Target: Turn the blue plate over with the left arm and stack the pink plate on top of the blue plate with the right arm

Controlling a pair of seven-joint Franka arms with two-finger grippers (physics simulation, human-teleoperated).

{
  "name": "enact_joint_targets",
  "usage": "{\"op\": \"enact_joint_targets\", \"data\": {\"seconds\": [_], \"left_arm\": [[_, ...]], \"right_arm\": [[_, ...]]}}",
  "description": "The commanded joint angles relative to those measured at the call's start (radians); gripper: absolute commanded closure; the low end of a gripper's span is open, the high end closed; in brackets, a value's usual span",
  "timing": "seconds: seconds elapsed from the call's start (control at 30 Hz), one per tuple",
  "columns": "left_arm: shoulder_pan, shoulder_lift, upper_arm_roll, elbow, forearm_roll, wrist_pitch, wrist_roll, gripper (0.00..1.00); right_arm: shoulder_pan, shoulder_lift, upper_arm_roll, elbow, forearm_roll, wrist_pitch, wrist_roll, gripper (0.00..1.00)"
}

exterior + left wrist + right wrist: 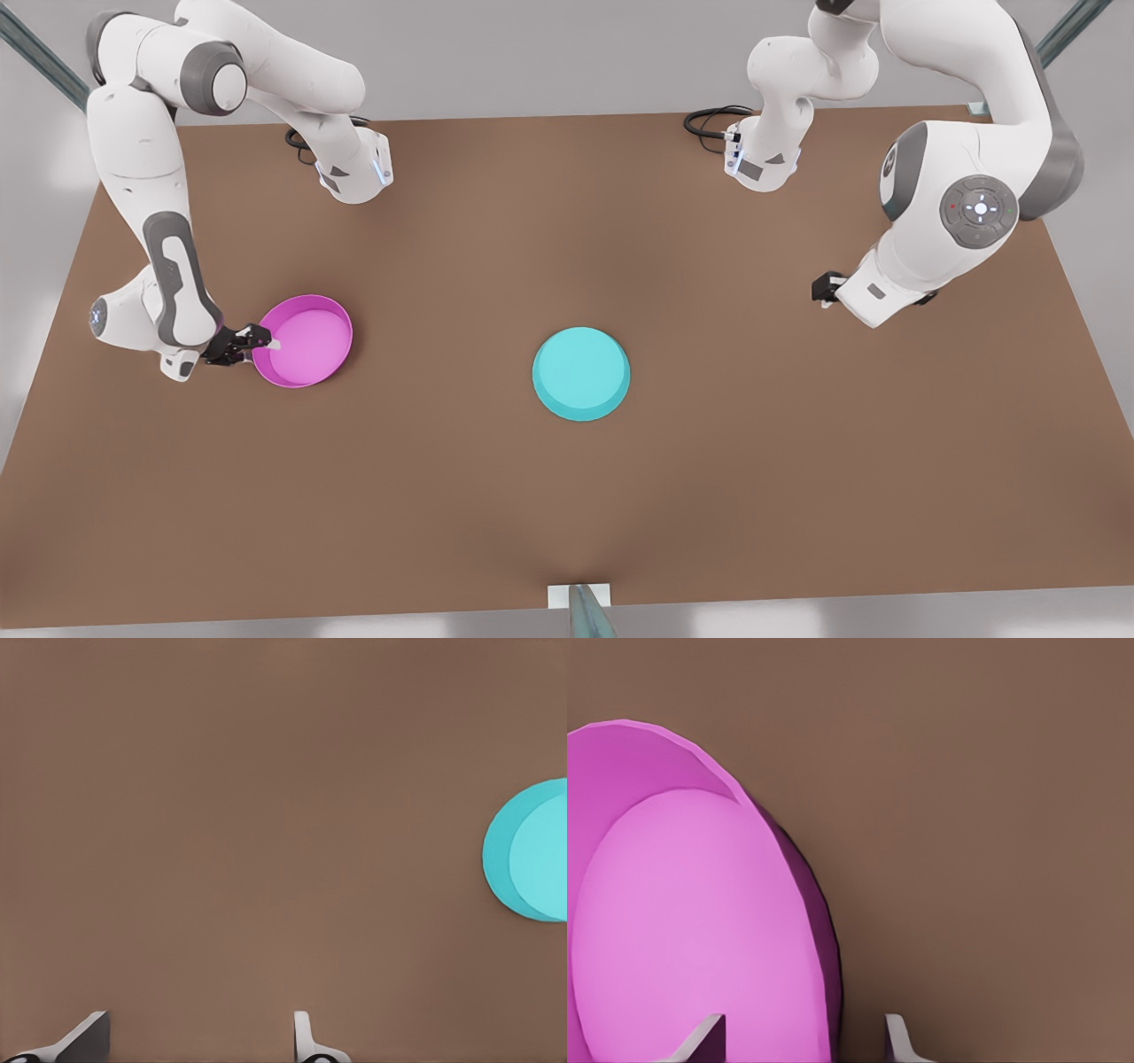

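The right tool (257, 341) sits at the rim of the pink plate (306, 341), one finger (700, 1041) inside the dish and the other outside the wall — straddling the rim with a gap showing, not yet clamped on it. The plate sits on the brown worktop (567, 496), hollow side up. The left tool (822, 288) hangs above bare worktop with fingers (306, 1041) spread and nothing between them — the blue plate (581, 373) lies base up, well apart from it.
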Motion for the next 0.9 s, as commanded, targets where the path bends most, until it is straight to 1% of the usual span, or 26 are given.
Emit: {"op": "enact_joint_targets", "data": {"seconds": [0.0, 0.07, 0.1, 0.3, 0.43, 0.67, 0.87], "left_arm": [[0.000, -0.001, 0.000, 0.000, 0.000, 0.000, 0.000, 0.00], [0.000, -0.001, 0.000, 0.000, 0.000, 0.000, 0.000, 0.00], [0.000, 0.001, 0.000, 0.000, 0.000, 0.000, 0.000, 0.00], [-0.002, 0.004, 0.000, 0.000, 0.008, -0.002, -0.002, 0.00], [-0.002, 0.004, 0.000, -0.002, 0.008, -0.002, -0.002, 0.00], [-0.002, 0.002, 0.000, -0.002, 0.008, -0.002, -0.002, 0.00], [-0.004, 0.002, 0.000, -0.002, 0.008, 0.000, -0.002, 0.00]], "right_arm": [[0.001, -0.001, 0.000, 0.001, 0.000, 0.000, 0.000, 0.52], [0.001, -0.004, 0.000, -0.001, 0.000, -0.002, 0.003, 0.56], [0.003, -0.006, 0.000, 0.001, 0.000, -0.002, 0.002, 0.61], [0.003, 0.003, 0.000, 0.001, 0.002, 0.001, 0.006, 0.62], [0.006, 0.002, 0.000, 0.001, 0.003, 0.000, 0.009, 0.79], [0.009, 0.002, 0.000, 0.011, 0.003, -0.003, 0.009, 0.79], [0.014, -0.023, 0.002, 0.011, 0.040, -0.055, 0.011, 0.79]]}}
